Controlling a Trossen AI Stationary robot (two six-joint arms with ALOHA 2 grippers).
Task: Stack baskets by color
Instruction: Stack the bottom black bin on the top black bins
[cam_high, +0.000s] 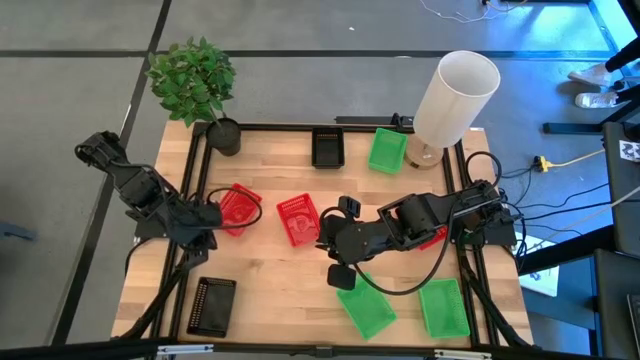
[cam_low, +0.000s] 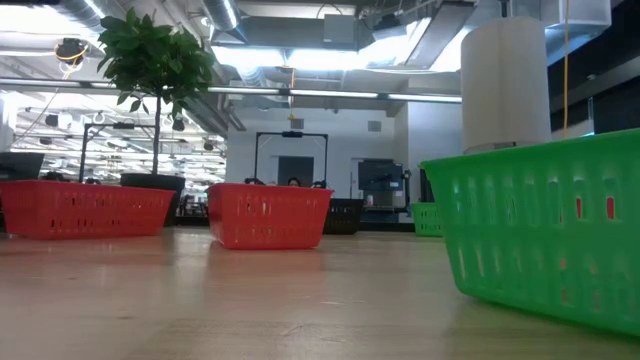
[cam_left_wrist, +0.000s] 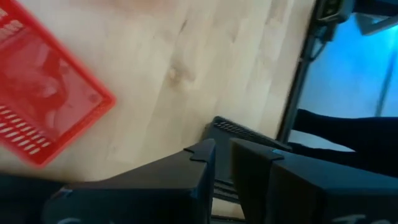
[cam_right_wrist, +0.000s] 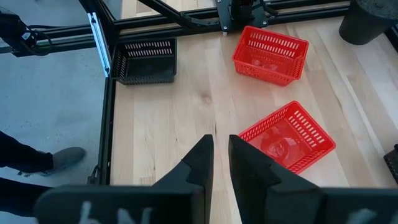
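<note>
- High view: the left gripper (cam_high: 207, 222), fingers nearly together and empty, sits at the worktop's (cam_high: 270, 290) left edge, just beside a red basket (cam_high: 238, 208).
- The right gripper (cam_high: 336, 247), narrow and empty, hovers mid-worktop between another red basket (cam_high: 298, 219) and a green basket (cam_high: 365, 310).

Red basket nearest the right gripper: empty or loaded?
Empty. The right wrist view looks straight into the red basket and shows only its bare floor; the high view shows nothing nested in it either.
</note>
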